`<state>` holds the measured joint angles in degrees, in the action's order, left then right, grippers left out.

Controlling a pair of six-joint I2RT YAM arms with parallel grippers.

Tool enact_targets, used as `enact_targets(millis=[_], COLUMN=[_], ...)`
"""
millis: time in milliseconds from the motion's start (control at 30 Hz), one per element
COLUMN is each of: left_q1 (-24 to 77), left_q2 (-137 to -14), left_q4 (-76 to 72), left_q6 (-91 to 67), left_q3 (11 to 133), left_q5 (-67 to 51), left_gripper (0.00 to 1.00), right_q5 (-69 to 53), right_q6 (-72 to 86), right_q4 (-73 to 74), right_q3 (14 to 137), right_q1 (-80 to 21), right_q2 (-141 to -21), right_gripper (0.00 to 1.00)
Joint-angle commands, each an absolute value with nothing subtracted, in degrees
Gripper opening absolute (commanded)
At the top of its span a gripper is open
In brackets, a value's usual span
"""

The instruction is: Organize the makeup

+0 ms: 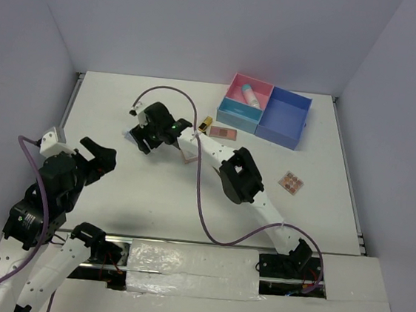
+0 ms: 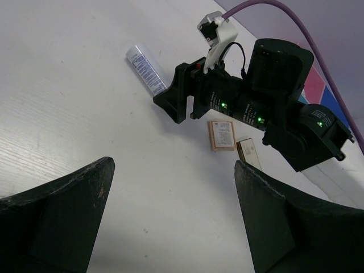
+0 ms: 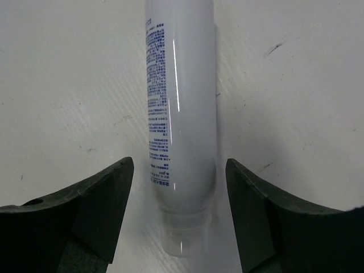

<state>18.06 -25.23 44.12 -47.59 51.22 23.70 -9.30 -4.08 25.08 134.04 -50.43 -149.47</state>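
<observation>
A white tube (image 3: 181, 102) with blue print lies on the table, its clear cap (image 3: 182, 233) toward the camera. My right gripper (image 3: 179, 170) is open and straddles the tube's cap end without touching it. In the top view the right gripper (image 1: 143, 138) is at table centre-left. The tube (image 2: 146, 69) also shows in the left wrist view. A second tube (image 1: 250, 95) lies in the box's pink half. A black-and-gold lipstick (image 1: 205, 124) and a pink palette (image 1: 223, 132) lie near the box. A brown palette (image 1: 291, 183) lies at the right. My left gripper (image 1: 100, 156) is open and empty.
The pink-and-blue compartment box (image 1: 292, 98) stands at the back right. Two small flat palettes (image 2: 222, 135) (image 2: 248, 153) lie beside the right arm's wrist (image 2: 278, 114). The right arm (image 1: 239, 178) stretches diagonally across the table. Walls close the sides and back.
</observation>
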Motion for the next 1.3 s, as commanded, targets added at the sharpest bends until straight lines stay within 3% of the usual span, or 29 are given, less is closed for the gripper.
enact_targets(millis=[0,67,167,467,900,1067,1267], left_q1=[17.8,17.8,17.8,17.8,17.8,17.8,17.8], left_q2=[-24.5,-24.4,-24.3,-23.2,-20.1,-20.0,-19.5], left_q4=[42.9,42.9,43.3,44.2,44.6,44.8,44.0], left_q6=[-48.7,-48.9,-49.2,-51.1,-53.6,-53.5,-53.7], left_q3=[51.3,51.5,51.9,52.7,51.1,51.0,49.8], left_q5=[23.1,23.2,23.0,22.5,21.9,22.0,21.6], left_gripper=[0.99,0.99,0.99,0.99,0.99,0.99,0.99], right_q5=[-6.9,-6.9,-6.5,-5.7,-5.3,-5.7,-9.8], right_q6=[-4.4,-4.7,-5.4,-6.8,-9.4,-9.8,-10.7], right_q4=[22.9,23.2,23.6,24.9,27.9,27.8,26.7], right_q3=[137.5,137.9,138.5,139.9,140.6,140.3,137.0], right_q1=[-51.8,-52.0,-52.3,-52.9,-54.1,-54.1,-53.7], right_q2=[-150.3,-150.5,-150.9,-151.6,-152.5,-152.3,-149.9], right_gripper=[0.72,0.63,0.6,0.68,0.63,0.43,0.33])
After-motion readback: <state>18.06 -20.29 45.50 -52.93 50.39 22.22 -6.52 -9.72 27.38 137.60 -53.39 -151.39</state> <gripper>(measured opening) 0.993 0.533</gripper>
